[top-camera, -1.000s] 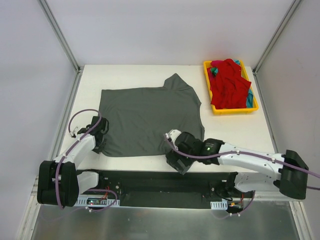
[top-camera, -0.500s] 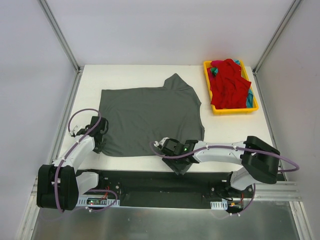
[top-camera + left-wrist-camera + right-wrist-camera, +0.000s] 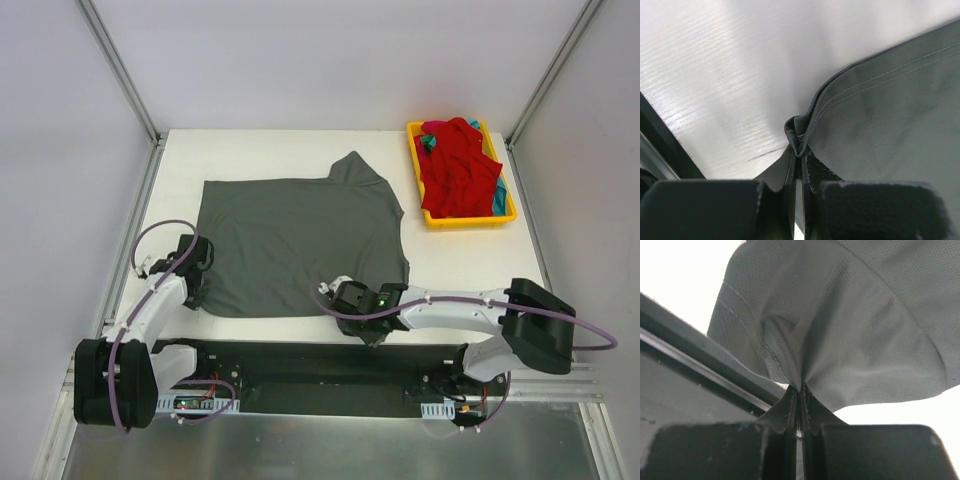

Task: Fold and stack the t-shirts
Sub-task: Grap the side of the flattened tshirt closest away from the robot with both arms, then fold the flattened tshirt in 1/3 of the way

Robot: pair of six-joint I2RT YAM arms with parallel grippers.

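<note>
ok so the grey t-shirt (image 3: 300, 235) is spread out flat in the middle of the white table (image 3: 260, 150), a bit left of centre. Its long axis runs left to right across the table. One sleeve sticks out at the far right corner and points toward the back wall, so the shoulder end looks to be on the right and the bottom hem on the left. Can't make out the neck hole from above though.

Both arms have hold of the near edge. The left gripper (image 3: 801, 160) is clamped tight on the near left corner, and its wrist cam shows a little wad of stitched hem pinched between the fingers. The right gripper (image 3: 799, 395) is closed too, jaws basically together, with a pinch of grey cloth puckered up and fanning out from the tips. From above, that pinch sits on the near edge, right of the middle.

The red t-shirt (image 3: 458, 165) is crumpled in the yellow tray (image 3: 470, 222) at the far right corner of the table, well apart from the grey one. Bits of a teal t-shirt (image 3: 498, 200) peek out under the red at the tray's edges.

Table top is pale with a faint wood grain. A black strip (image 3: 320, 365) runs along the near edge where the arm bases are bolted. Plain white walls all round, with metal posts (image 3: 120, 70) at the back corners.
</note>
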